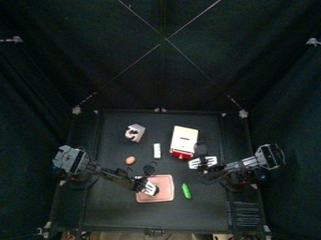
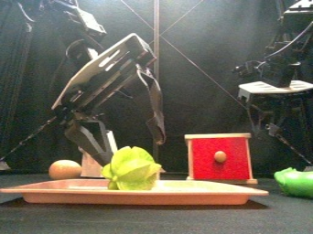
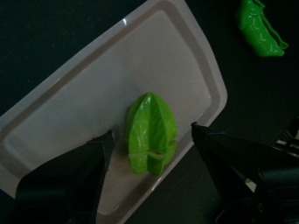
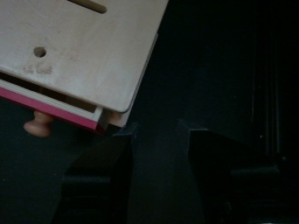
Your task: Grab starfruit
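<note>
We saw left gripper (image 3: 149,162) jaws wide astride ribbed green starfruit (image 3: 151,131) on pale pink plastic tray (image 3: 70,105) | right gripper (image 4: 158,144) beside red drawer box, narrowly parted, empty | risk: we judged ridged fruit could slip sideways on closing

The starfruit (image 3: 149,133) — yellow-green, ridged — lies on the pale tray (image 3: 117,79), near one edge.

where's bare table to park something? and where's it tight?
Free: the back-right corner of the table, behind the red drawer box, and the front-left, left of the tray. Tight: mid-table, where the left gripper hovers open over the starfruit on the tray, with the green pea pod beside it and the right gripper by the box.
</note>
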{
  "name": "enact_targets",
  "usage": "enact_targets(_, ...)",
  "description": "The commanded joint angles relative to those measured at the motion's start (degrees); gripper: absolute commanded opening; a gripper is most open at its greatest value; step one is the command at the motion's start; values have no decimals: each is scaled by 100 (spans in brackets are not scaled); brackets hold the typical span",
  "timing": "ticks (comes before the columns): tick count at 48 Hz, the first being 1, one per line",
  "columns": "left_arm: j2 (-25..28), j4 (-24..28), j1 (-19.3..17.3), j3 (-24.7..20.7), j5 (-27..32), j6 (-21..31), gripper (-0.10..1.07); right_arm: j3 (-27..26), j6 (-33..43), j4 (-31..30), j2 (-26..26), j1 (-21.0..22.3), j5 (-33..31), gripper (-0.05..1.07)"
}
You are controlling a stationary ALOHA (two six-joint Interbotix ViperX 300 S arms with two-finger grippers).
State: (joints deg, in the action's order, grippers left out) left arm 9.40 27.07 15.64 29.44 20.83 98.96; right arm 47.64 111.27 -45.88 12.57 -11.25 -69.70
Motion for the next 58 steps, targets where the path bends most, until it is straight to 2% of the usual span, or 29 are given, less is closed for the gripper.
enact_targets(1,-167,26,-9,-62,-18,-9,101,-44,-18,-9,141,-18,-18,79)
enact_targets(12,-167,44,-18,-62,0,-18,101,-9,-18,-79,176,9,-18,79)
enact_targets(26,-132,422,-18,-88,0,-9,101,26,-18,-44,237,9,-18,79)
enact_targets(58,97,387,-9,-70,0,-9,101,26,-9,-44,237,18,-18,79)
